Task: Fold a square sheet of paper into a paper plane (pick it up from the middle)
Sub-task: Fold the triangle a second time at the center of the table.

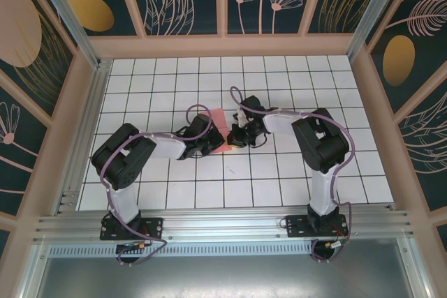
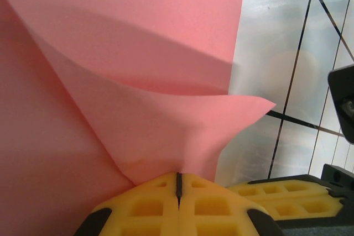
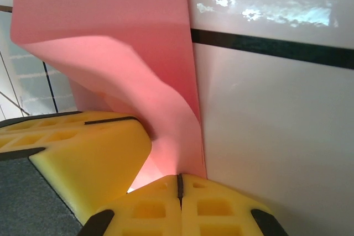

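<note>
- At the middle of the white tiled table sits the pink sheet of paper, with the two arms meeting over it.
- Just left of the table's middle, the left gripper reaches in to the sheet from the left arm's side.
- Just right of the table's middle, the right gripper meets the sheet from the other side, close to the left one.
- From the left wrist, the left gripper has its yellow jaws pressed together, pinching the sheet of paper where a pointed flap curls up off the table.
- From the right wrist, the right gripper also has its yellow jaws pressed together, nipping the sheet of paper at its near edge.
- Beyond that grip, the sheet buckles into a raised fold, and one straight edge runs along the table's surface.
- Beside the fold, the left gripper lies just next to the right one.
</note>
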You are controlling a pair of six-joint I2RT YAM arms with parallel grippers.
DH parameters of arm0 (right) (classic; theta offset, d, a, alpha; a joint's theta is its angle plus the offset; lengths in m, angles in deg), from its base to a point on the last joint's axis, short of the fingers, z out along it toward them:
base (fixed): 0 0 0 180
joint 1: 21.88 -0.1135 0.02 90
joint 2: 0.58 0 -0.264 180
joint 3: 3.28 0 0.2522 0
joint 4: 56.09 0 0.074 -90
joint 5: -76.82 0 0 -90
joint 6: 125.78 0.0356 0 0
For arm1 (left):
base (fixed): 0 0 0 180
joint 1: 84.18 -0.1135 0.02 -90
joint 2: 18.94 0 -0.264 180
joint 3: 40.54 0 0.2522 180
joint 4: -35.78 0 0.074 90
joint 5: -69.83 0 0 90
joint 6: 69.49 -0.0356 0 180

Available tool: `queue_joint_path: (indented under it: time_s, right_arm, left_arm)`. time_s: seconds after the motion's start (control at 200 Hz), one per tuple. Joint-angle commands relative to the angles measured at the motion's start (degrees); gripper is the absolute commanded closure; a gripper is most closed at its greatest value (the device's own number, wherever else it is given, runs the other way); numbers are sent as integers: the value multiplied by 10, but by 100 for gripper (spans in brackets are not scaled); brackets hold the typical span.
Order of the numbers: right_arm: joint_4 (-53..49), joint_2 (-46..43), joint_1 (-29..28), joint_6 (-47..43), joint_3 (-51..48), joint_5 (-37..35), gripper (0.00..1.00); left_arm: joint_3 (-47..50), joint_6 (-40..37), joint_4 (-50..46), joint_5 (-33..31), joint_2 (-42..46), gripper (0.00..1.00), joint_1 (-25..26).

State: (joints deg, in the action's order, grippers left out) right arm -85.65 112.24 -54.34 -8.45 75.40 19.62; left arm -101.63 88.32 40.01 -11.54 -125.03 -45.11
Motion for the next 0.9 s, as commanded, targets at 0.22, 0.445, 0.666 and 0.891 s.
queue_joint_path:
  time_s: [0.22, 0.445, 0.666, 0.891]
  right_arm:
    - [-88, 63, -42, -41, -38, -170, 99]
    - [-92, 69, -51, -37, -32, -181, 99]
    - [-85, 73, -52, -29, -30, -173, 99]
    - [-84, 77, -52, -24, -31, -172, 99]
  left_arm:
    - [34, 30, -2, -59, 33, 98, -42]
    - [25, 9, 12, -36, 37, 97, -63]
    - [26, -7, 88, 34, 63, 96, -55]
    - [-15, -15, 62, 48, 10, 95, -39]
